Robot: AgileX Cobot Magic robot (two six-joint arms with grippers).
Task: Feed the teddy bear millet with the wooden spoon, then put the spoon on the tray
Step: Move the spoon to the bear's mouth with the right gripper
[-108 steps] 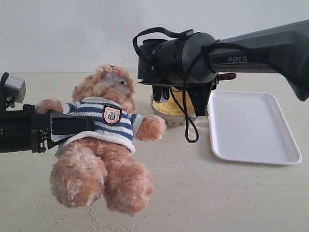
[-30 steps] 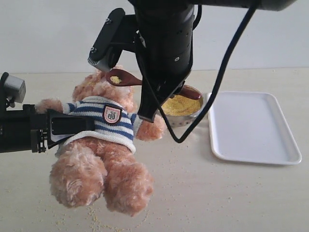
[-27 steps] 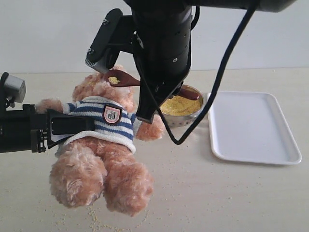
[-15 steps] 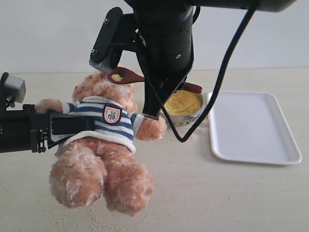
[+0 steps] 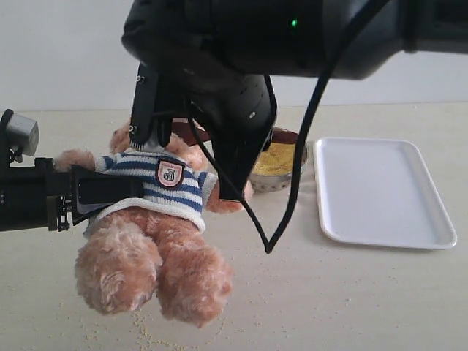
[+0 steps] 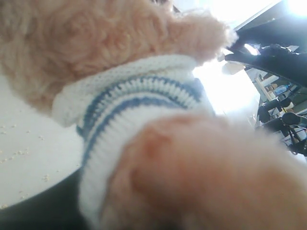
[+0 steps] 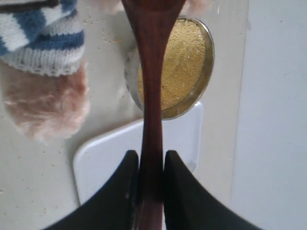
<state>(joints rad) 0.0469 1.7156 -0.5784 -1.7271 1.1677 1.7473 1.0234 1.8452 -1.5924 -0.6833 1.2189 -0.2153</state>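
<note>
Bright, even lighting; blurred wrist close-ups

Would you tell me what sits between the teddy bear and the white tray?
The metal bowl of millet sits there, partly hidden by the right arm in the exterior view.

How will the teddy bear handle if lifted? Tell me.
Probably soft and floppy: the teddy bear is fluffy plush and its legs sag loosely below the grip of the left hand. Likely light for its size, since that one hand props it by the torso. The knitted sweater should resist slipping.

Right arm looms over the teddy bear.
</note>
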